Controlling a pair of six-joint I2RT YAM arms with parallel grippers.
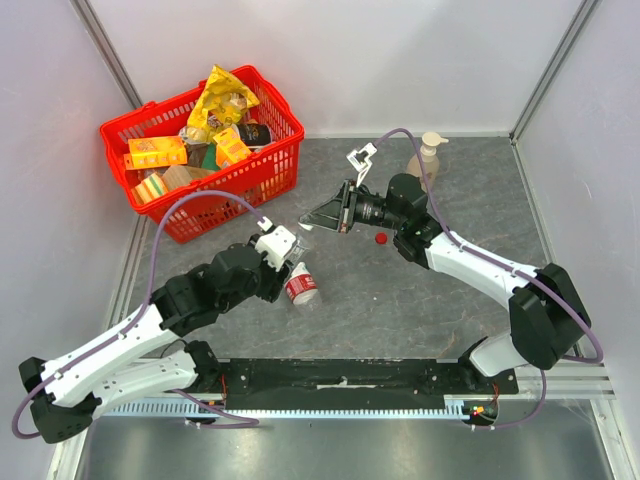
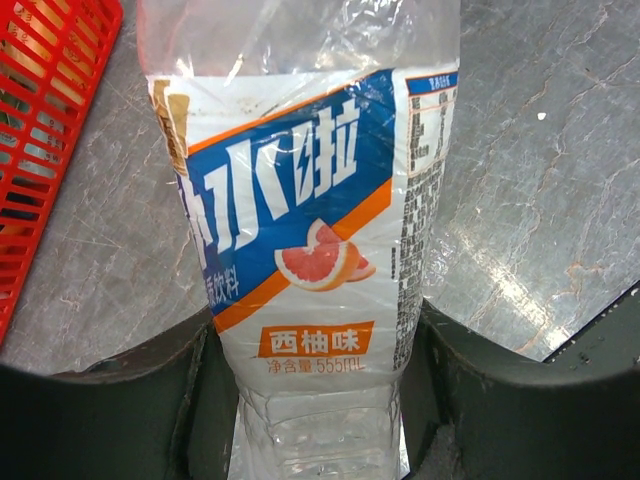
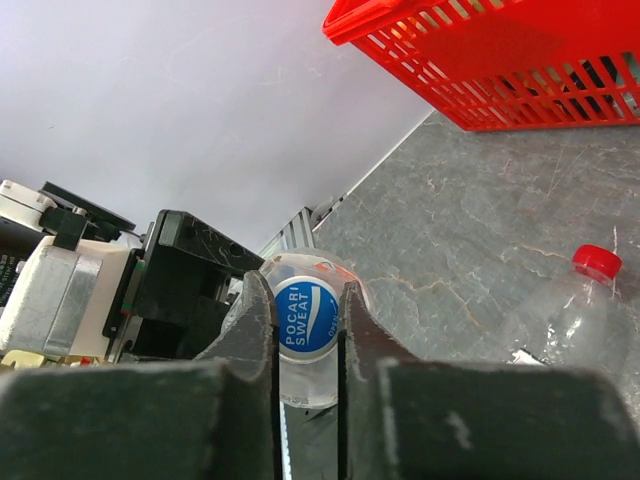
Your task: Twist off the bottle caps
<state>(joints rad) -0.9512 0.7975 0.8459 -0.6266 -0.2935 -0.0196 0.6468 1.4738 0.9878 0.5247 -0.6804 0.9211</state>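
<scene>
Grey marbled tabletop between white walls carries a red basket of snacks at upper left. Right of it, the left gripper is clamped round the lower body of a clear grapefruit-drink bottle, apparently to brace it against twisting. From the right, the right gripper is pinched narrow on that bottle's Pocari Sweat cap, placed to turn it. Further right a red cap is still on a clear bottle. That red-capped bottle waits at the right wrist view's lower right.
</scene>
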